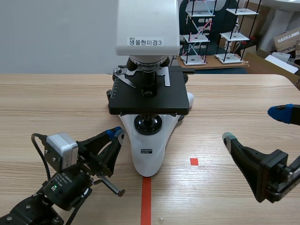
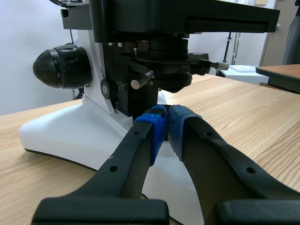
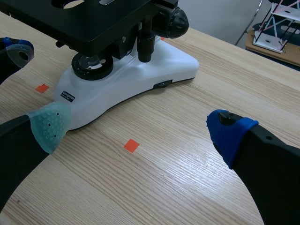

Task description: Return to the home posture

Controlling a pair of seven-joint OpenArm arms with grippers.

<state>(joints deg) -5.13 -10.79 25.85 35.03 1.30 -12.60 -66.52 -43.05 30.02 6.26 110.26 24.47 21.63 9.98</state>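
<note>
Scene view shows left gripper (image 1: 118,134) pinched together, right gripper (image 1: 255,125) splayed.

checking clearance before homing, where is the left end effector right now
In the scene view the left end effector is low on the robot's left, fingers shut, its tips close beside the white base of the microscope.

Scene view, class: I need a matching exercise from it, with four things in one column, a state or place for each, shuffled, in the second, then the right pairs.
1. white and black microscope
2. left black robot hand
3. right black robot hand
4. small orange-red tape square

a. wide open
b. standing mid-table
c. shut on nothing
d. a flat mark beside the microscope's base

Pairs: 1-b; 2-c; 3-a; 4-d
</note>
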